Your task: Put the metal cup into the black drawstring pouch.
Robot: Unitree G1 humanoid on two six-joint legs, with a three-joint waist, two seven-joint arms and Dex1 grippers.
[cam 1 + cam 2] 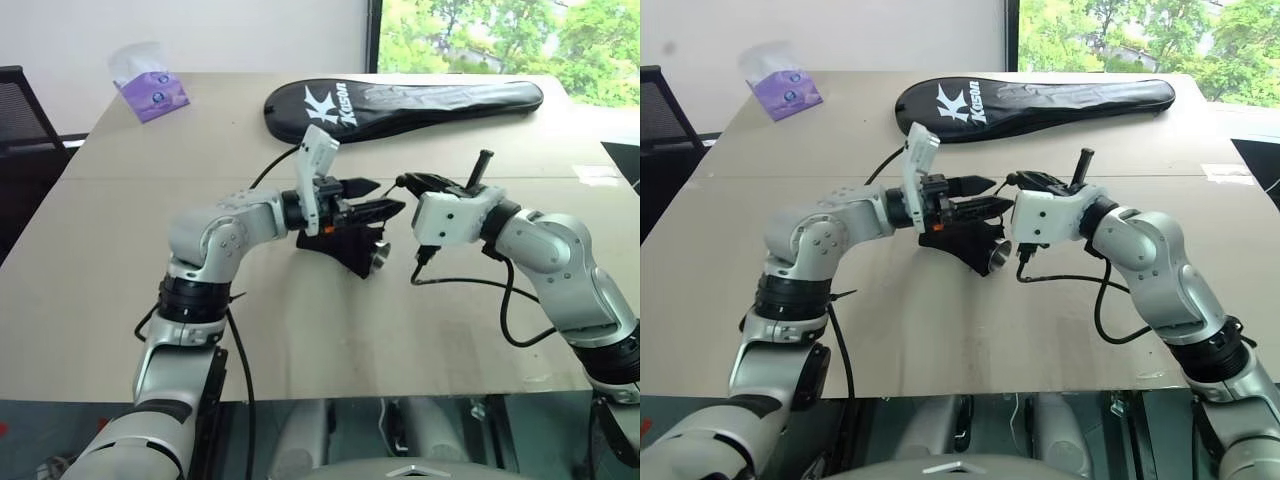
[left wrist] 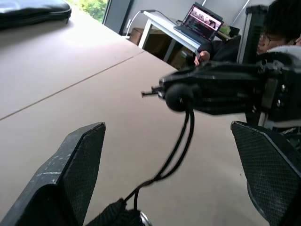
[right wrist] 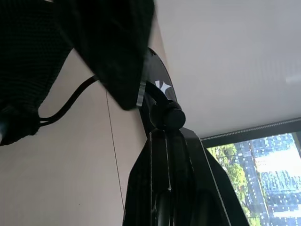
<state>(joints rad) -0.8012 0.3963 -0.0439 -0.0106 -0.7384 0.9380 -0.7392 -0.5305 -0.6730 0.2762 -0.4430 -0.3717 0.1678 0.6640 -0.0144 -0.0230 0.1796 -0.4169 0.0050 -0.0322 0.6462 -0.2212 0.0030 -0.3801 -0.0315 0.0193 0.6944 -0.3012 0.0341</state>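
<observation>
Centrally, the right tool (image 1: 1025, 183) has its fingers pressed together on the pouch's thin cord just behind its round black bead (image 3: 167, 114), raised above the surface (image 1: 330, 340). Facing it, the left tool (image 1: 375, 198) stands with its two fingers spread wide, pointing toward the right tool, nothing between them but the cord hanging past. Below both lies the black drawstring pouch (image 1: 345, 248) on the surface, its mouth turned toward the right arm, with the metal cup (image 1: 380, 259) inside it, the shiny rim showing at the opening. Farther back lie a long black racket cover (image 1: 400, 104) and a purple tissue pack (image 1: 150, 92).
</observation>
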